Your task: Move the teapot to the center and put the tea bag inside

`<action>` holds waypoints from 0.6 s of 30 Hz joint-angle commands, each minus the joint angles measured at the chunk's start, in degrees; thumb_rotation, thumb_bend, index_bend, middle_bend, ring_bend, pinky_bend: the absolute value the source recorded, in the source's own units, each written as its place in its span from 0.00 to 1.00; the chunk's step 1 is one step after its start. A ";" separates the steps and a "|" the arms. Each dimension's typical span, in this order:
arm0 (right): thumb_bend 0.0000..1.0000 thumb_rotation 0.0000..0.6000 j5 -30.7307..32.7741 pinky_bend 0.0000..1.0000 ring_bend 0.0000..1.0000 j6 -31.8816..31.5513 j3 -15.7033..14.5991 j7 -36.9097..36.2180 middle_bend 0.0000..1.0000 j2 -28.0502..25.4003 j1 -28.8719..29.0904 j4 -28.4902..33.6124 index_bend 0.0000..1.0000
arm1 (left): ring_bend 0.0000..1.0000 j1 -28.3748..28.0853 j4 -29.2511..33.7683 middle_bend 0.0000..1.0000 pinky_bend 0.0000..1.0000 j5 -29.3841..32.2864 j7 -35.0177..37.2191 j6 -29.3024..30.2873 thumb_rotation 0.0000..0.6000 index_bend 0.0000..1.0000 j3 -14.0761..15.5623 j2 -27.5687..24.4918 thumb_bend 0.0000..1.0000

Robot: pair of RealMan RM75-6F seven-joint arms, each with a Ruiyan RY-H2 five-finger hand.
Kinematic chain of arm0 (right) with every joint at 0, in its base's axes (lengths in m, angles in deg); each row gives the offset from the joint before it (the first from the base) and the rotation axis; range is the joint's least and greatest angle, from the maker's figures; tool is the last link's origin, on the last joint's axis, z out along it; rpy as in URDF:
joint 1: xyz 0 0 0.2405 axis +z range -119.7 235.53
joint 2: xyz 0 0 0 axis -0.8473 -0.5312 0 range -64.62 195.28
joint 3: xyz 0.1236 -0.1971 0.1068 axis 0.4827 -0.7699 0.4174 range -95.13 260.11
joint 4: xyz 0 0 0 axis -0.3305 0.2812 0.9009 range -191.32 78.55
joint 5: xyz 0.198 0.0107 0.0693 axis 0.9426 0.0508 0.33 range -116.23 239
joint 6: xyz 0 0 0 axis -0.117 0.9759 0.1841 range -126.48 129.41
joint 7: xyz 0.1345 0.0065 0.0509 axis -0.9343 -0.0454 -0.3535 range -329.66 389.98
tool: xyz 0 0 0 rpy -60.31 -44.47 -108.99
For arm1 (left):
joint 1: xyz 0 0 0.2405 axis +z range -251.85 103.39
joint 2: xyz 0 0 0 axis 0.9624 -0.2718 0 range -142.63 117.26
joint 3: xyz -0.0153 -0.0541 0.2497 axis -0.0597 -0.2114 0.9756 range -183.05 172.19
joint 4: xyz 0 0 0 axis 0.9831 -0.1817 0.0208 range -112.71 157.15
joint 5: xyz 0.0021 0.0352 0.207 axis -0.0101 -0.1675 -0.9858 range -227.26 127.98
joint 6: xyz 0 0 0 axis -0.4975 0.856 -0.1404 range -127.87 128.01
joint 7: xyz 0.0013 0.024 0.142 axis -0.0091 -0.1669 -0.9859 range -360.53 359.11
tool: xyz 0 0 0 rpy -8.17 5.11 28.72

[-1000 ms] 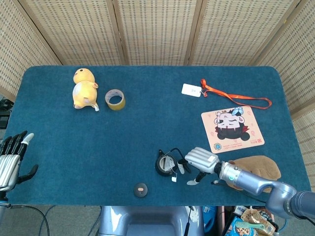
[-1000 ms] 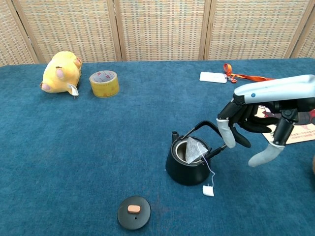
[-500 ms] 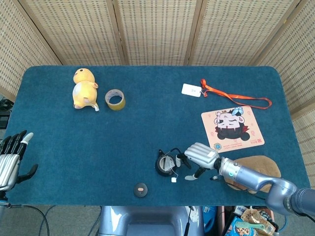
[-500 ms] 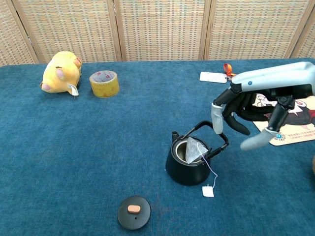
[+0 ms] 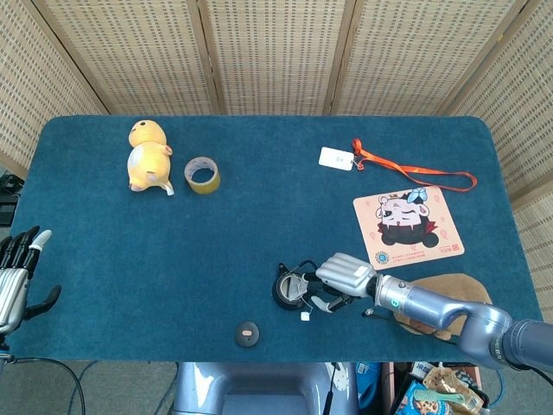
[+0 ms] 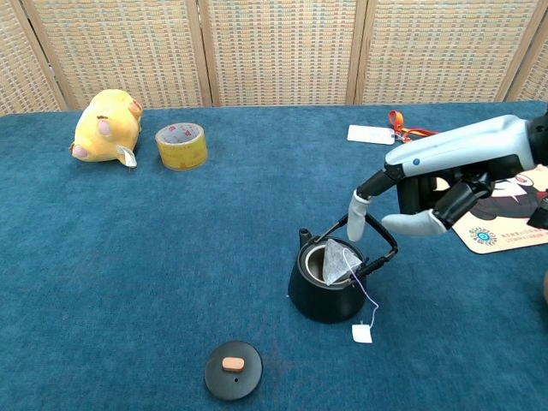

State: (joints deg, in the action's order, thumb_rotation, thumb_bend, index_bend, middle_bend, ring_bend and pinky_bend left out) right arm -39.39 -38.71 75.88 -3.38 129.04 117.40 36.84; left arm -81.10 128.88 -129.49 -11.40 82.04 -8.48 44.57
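A table covered in blue cloth holds scattered items.
On it: yellow plush toy, tape roll, orange lanyard with white tag, cartoon mat, black teapot, its lid.

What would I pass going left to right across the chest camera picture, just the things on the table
Yellow plush toy → tape roll → teapot lid → teapot with the tea bag in it → white card → cartoon mat at the right edge.
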 commanded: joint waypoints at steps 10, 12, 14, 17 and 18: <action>0.77 0.31 1.68 1.00 1.00 3.51 0.05 4.55 1.00 1.04 1.31 1.22 0.21 | 0.00 0.23 -0.39 0.00 0.00 -0.04 0.68 0.10 1.00 0.03 0.12 0.06 0.35; 0.77 0.31 2.20 1.00 1.00 4.41 0.04 5.68 1.00 1.39 1.50 1.17 0.21 | 0.00 0.27 -0.34 0.00 0.00 -0.05 1.08 -0.05 1.00 0.03 0.21 -0.05 0.35; 0.77 0.31 2.54 1.00 1.00 4.73 0.11 6.21 1.00 1.56 1.54 1.17 0.21 | 0.00 0.30 -0.37 0.00 0.00 -0.04 1.15 -0.05 1.00 0.03 0.23 -0.11 0.35; 0.77 0.31 3.25 1.00 1.00 5.92 0.00 7.44 1.00 2.11 1.73 1.11 0.21 | 0.00 0.41 -0.60 0.00 0.00 0.08 1.38 -0.05 1.00 0.03 0.28 -0.11 0.35; 0.77 0.31 3.37 1.00 1.00 6.18 -0.04 7.68 1.00 2.19 1.79 1.09 0.21 | 0.00 0.42 -0.67 0.00 0.00 0.13 1.40 -0.06 1.00 0.03 0.27 -0.10 0.35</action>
State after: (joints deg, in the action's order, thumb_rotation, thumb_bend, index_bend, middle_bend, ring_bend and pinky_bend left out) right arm -36.23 -32.78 75.89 4.05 131.06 119.09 37.95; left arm -80.69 128.22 -129.37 -10.02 81.99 -8.20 44.47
